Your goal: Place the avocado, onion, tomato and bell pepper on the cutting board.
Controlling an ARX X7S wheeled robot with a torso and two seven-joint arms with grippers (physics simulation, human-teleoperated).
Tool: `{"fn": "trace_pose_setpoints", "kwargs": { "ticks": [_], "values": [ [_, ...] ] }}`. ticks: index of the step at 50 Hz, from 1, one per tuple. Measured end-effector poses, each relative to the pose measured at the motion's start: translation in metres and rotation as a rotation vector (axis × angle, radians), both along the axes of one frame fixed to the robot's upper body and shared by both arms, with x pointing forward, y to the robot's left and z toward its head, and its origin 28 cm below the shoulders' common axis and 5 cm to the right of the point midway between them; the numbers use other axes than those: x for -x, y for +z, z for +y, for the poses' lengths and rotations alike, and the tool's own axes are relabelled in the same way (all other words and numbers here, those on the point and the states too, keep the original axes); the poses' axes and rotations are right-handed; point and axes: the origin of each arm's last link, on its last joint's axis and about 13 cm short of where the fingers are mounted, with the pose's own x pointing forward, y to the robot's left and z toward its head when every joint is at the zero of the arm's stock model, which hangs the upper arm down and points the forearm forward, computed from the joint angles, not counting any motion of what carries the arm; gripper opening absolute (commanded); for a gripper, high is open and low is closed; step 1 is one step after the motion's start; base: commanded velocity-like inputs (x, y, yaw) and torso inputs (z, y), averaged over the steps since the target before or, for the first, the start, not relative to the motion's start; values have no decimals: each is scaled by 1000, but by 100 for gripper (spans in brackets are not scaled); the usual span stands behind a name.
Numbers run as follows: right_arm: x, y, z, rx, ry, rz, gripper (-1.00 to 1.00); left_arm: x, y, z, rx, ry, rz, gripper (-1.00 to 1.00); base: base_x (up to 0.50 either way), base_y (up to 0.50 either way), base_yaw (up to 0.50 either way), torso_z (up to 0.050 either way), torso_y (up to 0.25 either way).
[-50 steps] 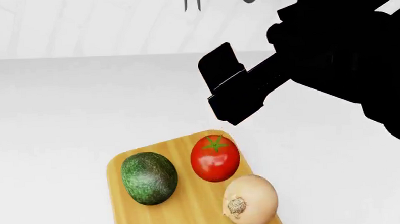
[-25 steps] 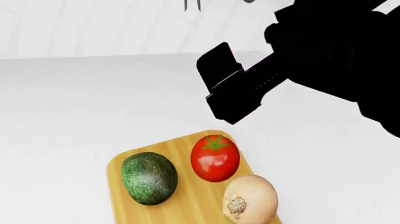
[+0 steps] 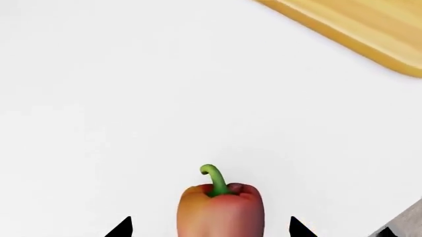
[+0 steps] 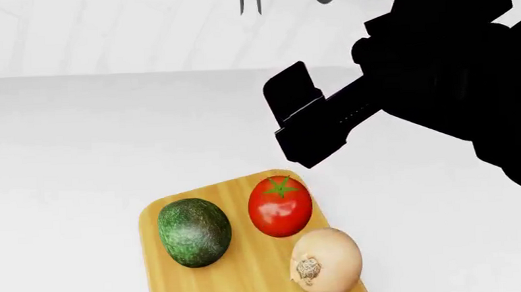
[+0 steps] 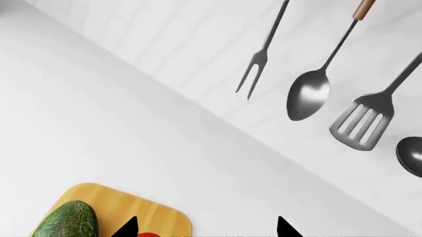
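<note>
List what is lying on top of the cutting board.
On the board lie the avocado, tomato and onion. The pepper sits off it on the white counter. The board's near end runs out of the head view, so anything there is unseen.

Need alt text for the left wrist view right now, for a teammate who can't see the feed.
A reddish bell pepper with a curled green stem lies on the white counter between the open left gripper's two dark fingertips, not yet grasped. A corner of the wooden cutting board shows across the counter from it.
</note>
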Motion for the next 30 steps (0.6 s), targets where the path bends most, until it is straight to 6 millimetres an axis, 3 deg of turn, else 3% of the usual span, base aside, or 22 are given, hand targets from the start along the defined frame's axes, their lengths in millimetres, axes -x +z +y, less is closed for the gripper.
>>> {"fn": "trace_pose_setpoints", "kwargs": {
  "ticks": [28, 29, 30],
  "values": [
    [3, -2, -2, 3, -11, 4, 100, -10, -34, -1, 67, 7, 52, 100, 0, 0, 0, 0, 0],
    [3, -2, -2, 2, -11, 4, 100, -10, -34, -1, 67, 9, 52, -100, 0, 0, 0, 0, 0],
    [3, -2, -2, 2, -12, 4, 100, -10, -35, -1, 61, 11, 47, -100, 0, 0, 0, 0, 0]
  ]
}}
